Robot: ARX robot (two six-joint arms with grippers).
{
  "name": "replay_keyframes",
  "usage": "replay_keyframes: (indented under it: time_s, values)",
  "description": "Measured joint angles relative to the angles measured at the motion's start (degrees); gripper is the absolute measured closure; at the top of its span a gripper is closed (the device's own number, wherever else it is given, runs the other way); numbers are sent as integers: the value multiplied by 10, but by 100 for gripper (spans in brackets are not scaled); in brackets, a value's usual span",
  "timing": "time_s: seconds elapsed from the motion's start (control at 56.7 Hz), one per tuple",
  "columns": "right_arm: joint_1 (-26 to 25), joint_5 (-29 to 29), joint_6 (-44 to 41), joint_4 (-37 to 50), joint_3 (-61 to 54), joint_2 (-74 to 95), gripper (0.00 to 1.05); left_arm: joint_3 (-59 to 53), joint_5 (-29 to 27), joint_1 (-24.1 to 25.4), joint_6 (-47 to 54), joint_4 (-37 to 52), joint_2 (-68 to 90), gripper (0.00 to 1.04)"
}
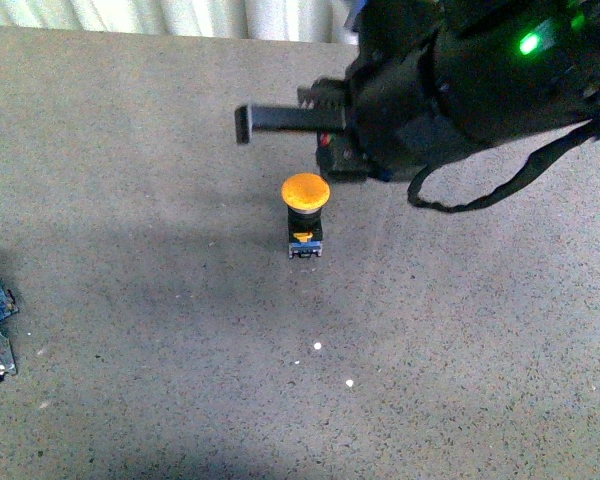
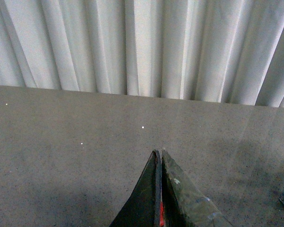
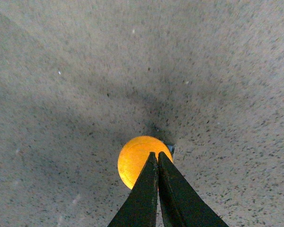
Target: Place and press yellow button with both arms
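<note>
The yellow button [image 1: 305, 192] is standing upright mid-table [image 1: 130, 220], and the right tool [image 3: 157, 154], clenched on nothing, is aiming at its top. The left tool [image 2: 158, 152], also clenched empty, is pointing toward the curtain [image 2: 132, 42]. With nothing bracing the button, it is still standing upright.

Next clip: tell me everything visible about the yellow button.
The yellow button stands upright on the speckled grey surface, with nothing gripping it. It has a round, matte yellow-orange dome cap on a short black body with a blue-and-yellow base. In the right wrist view the shut right end effector points at its cap; contact cannot be told.
</note>
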Motion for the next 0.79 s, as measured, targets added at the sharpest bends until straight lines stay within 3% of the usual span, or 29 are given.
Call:
replay_keyframes:
  time_s: [0.194,0.335,0.423,0.476,0.529,0.793]
  values:
    - [-28,8,1,20,-37,-125,103,0,0,0,0,0,0,103]
    - [-45,33,-19,35,-80,-202,80,0,0,0,0,0,0,103]
    - [-48,149,-94,252,-164,-213,95,0,1,0,0,0,0,103]
    - [-58,160,-121,342,-218,-224,104,0,0,0,0,0,0,103]
    - [-80,153,-141,419,-282,-255,103,0,0,0,0,0,0,103]
    - [-136,98,-162,441,-412,-371,103,0,0,0,0,0,0,103]
